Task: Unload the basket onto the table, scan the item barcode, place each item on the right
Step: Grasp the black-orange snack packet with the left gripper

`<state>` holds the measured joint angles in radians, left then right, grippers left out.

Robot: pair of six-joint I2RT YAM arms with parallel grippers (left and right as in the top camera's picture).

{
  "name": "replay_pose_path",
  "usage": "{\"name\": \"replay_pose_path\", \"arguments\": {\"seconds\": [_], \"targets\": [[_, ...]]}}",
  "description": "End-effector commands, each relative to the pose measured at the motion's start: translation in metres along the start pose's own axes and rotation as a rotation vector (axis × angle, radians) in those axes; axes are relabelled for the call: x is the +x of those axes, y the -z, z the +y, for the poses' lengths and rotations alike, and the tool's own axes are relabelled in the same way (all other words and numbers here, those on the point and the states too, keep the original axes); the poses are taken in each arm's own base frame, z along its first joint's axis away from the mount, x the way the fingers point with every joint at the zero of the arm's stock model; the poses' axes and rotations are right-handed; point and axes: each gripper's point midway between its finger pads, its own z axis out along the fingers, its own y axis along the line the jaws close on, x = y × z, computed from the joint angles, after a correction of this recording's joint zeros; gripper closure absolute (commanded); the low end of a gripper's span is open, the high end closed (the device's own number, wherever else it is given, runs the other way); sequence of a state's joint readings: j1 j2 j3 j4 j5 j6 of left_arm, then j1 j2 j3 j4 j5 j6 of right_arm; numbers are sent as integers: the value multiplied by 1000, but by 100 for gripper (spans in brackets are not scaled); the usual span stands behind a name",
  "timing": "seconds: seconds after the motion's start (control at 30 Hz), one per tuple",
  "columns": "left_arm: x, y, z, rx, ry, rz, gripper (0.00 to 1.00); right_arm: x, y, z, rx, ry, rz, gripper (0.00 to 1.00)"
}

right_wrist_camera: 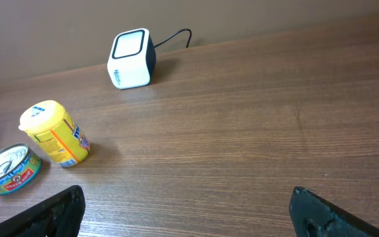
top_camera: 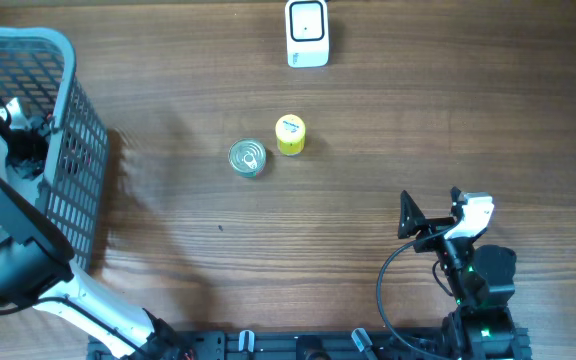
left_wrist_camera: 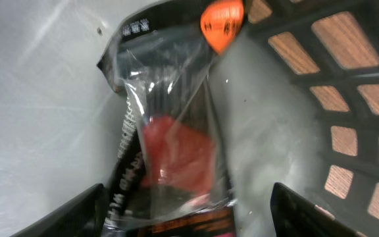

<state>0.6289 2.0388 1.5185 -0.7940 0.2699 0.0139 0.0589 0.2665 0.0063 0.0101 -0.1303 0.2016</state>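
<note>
1. Left arm: I have it reaching into the basket (top_camera: 78, 150) at the left edge of the bench (top_camera: 418, 120). On the left wrist view, the left jaws stand apart, with one finger (left_wrist_camera: 71, 214) in each lower corner.
2. Between those fingers lies a clear packet (left_wrist_camera: 176, 145) with red contents and an orange sticker (left_wrist_camera: 221, 23). It rests on the basket floor beside the mesh wall. I see neither finger pressing on it.
3. Right arm: I see the right jaws spread wide over bare bench, with nothing between the fingers (right_wrist_camera: 61, 210).
4. Bench items: a yellow tub (top_camera: 290, 135) stands near the centre, with a tin (top_camera: 247, 158) just beside it.
5. Scanner (top_camera: 307, 34): it sits at the far edge, well apart from both items.
</note>
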Motion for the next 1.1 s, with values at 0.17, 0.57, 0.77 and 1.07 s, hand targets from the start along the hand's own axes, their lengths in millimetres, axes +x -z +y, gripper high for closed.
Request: {"name": "replay_pose_path", "arguments": {"seconds": [0.17,0.57,0.77,1.07], "targets": [[6,-12,1,1,23,21,67,-1,0,-1,5,-8,-3,0],[-4,-12,0,3,33,-18,20,0,0,-1,6,-9,-2,0],[-19,-11,0,8,74,-78,6,0,0,-2,7,-9,-2,0],[-25,-28,-21,28,67,-96,12,0,0,-5,25,-9,-3,0]]}}
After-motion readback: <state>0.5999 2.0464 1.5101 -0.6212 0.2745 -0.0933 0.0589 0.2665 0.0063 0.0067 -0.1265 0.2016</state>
